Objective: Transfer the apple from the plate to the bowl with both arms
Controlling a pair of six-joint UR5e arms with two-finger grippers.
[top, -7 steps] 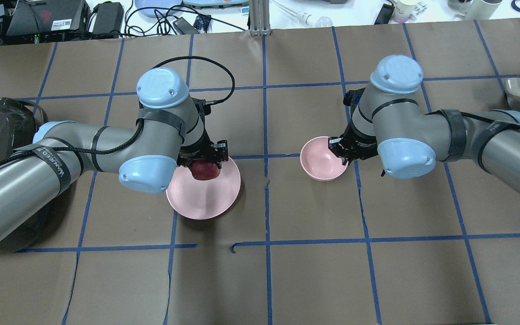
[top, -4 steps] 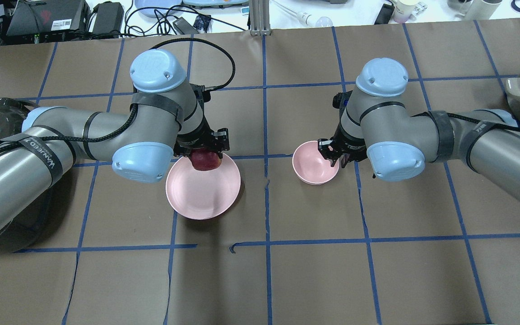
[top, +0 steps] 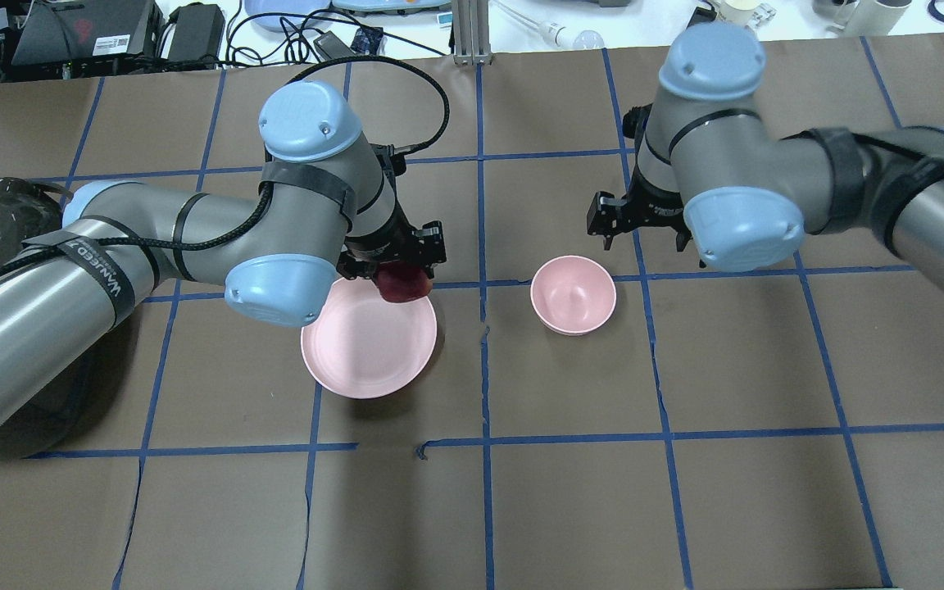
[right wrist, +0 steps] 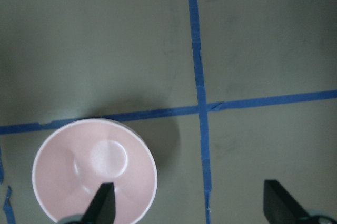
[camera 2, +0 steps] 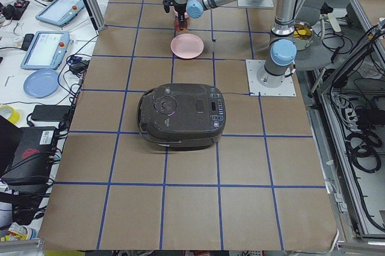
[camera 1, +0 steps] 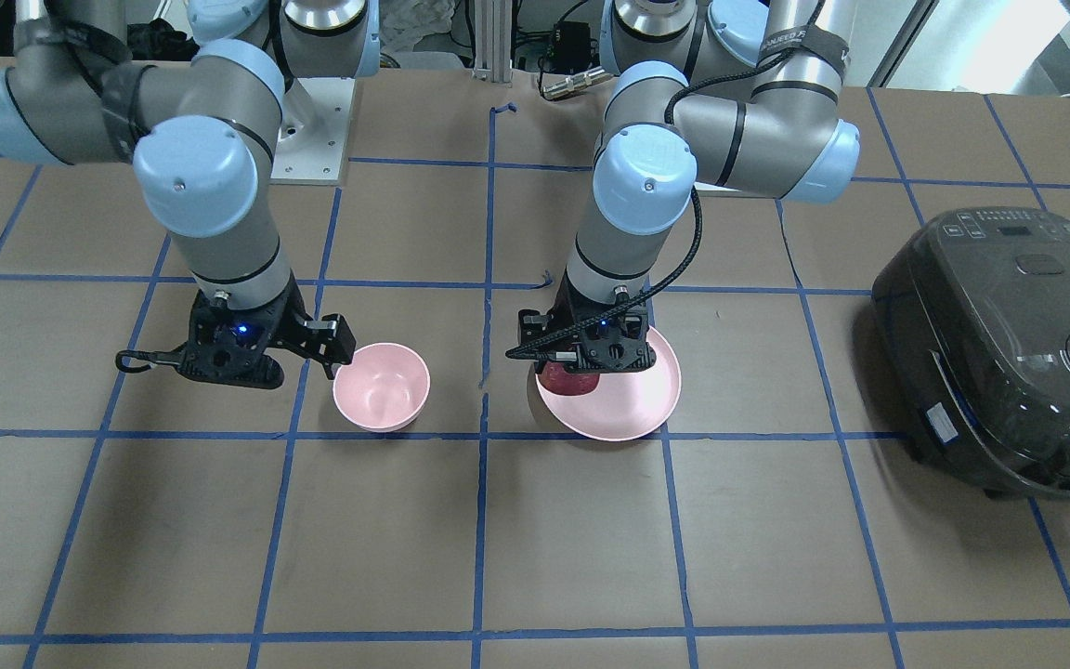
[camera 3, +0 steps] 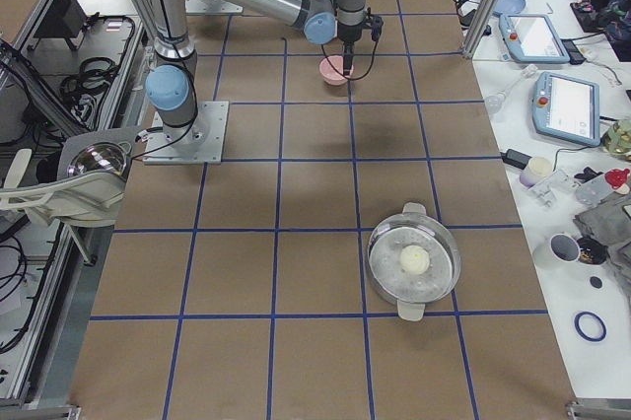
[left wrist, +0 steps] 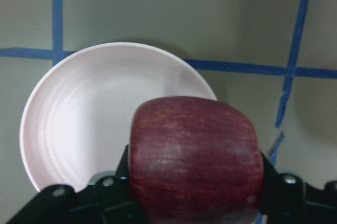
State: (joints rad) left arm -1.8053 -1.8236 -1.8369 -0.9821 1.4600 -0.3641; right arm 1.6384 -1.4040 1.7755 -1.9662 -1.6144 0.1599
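Observation:
The dark red apple is held in my shut left gripper, lifted above the far right rim of the pale pink plate. The left wrist view shows the apple between the jaws, with the plate below. In the front view the apple hangs under the left gripper over the plate. The small pink bowl stands empty to the right. My right gripper is open and empty, raised just beyond the bowl.
A black rice cooker stands on the robot's left side of the table. A pot with a glass lid stands at the far right end. Cables and devices lie on the bench beyond the table's far edge.
My left gripper has lifted the apple off the plate and moved it right. My right gripper slid the bowl slightly left, let go of its rim and rose away behind it.

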